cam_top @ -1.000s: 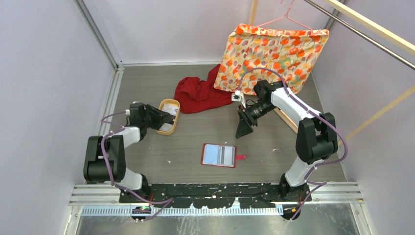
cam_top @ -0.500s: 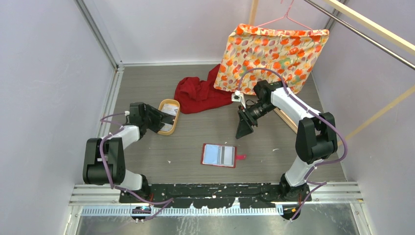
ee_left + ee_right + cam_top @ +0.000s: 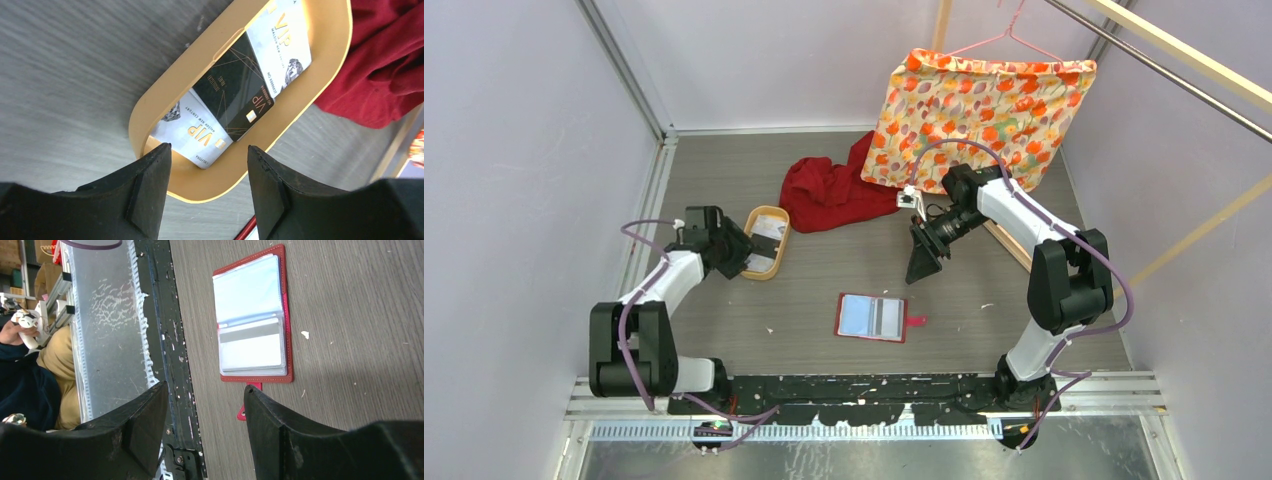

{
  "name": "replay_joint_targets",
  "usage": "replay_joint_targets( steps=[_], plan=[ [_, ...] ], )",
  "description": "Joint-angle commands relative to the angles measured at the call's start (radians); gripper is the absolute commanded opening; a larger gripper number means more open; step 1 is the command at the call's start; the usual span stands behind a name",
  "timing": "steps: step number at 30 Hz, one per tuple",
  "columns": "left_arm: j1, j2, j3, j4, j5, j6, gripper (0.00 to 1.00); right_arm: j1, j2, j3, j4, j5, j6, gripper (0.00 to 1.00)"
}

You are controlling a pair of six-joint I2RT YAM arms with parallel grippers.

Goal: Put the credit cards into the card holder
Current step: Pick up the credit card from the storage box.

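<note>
The red card holder point(image 3: 871, 317) lies open on the table's near middle, clear pockets up; it also shows in the right wrist view point(image 3: 253, 315). The credit cards point(image 3: 240, 95), two whitish VIP cards and a dark one, lie in a tan oval tray point(image 3: 320, 65) at the left point(image 3: 766, 240). My left gripper point(image 3: 746, 250) is open and empty, just short of the tray's near end point(image 3: 209, 165). My right gripper point(image 3: 921, 268) is open and empty, held above the table beyond and right of the holder point(image 3: 206, 412).
A crumpled red cloth point(image 3: 829, 192) lies behind the tray. A floral cloth point(image 3: 979, 110) hangs on a hanger at the back right. Wooden bars point(image 3: 1204, 230) run on the right. The metal base rail point(image 3: 864, 385) lies along the near edge.
My left gripper has pulled back a little toward the tray's near end, leaving the cards uncovered. The right arm and the card holder have not moved.
</note>
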Motion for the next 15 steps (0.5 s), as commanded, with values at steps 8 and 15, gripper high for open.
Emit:
replay_joint_targets(
  steps=[8, 15],
  plan=[
    [0.083, -0.143, 0.025, -0.337, -0.167, 0.178, 0.59, 0.004, -0.012, 0.032, -0.038, -0.062, -0.053, 0.62],
    [0.085, -0.221, 0.016, -0.278, -0.011, 0.123, 0.59, 0.027, 0.012, 0.043, -0.073, -0.069, -0.091, 0.62]
  ],
)
